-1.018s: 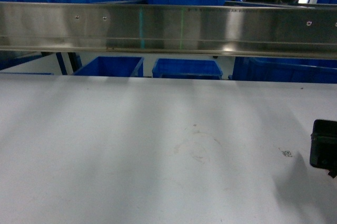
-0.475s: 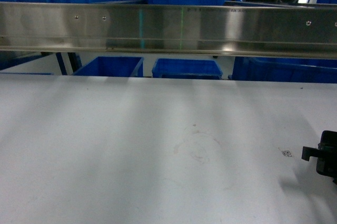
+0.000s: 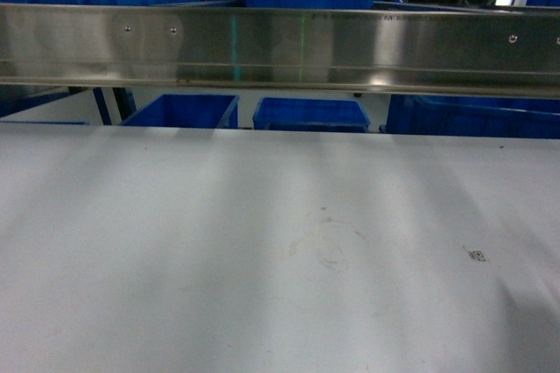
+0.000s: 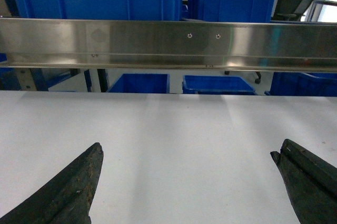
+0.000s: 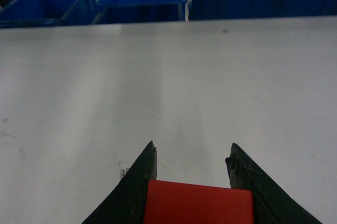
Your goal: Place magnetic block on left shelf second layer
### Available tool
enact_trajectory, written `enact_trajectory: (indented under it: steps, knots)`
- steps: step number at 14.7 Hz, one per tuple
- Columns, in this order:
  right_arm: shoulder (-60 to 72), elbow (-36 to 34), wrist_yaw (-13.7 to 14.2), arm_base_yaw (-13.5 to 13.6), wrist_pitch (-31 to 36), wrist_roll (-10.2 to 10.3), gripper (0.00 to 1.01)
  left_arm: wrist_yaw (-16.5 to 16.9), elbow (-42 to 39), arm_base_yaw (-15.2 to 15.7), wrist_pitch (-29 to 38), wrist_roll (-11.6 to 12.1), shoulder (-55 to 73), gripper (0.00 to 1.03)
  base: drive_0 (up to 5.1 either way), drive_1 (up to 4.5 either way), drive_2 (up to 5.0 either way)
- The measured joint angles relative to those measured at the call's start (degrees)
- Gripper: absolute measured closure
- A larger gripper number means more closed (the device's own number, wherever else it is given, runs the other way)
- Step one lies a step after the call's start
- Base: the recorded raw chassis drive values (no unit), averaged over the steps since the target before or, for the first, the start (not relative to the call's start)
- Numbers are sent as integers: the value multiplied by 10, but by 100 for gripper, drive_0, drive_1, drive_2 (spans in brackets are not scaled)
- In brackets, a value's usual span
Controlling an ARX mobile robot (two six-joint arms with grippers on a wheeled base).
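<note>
right fingers (image 5: pixel 192 155) grip magnetic block (image 5: pixel 198 202) between them | left fingers (image 4: pixel 189 174) wide

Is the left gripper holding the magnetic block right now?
No. In the left wrist view the left gripper stands open over bare white table; the red magnetic block sits between the right gripper's fingers.

Right tool (image 5: pixel 192 155) apparently gripping red magnetic block (image 5: pixel 198 202), above white table (image 5: pixel 168 77)
</note>
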Motion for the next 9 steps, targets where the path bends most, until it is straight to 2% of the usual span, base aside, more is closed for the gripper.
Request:
enact_trajectory:
  steps: [5,7,9]
  knots:
    - [-268,-6,-52,-32,-180,-14,66,0,0,0,0,0,0,5,0,0,0]
    - [-329,-8,-52,-35,-215,-14,66,0,0,0,0,0,0,5,0,0,0]
    - [-297,-38,-29,-51,-191,-10,67,0,0,0,0,0,0,5,0,0,0]
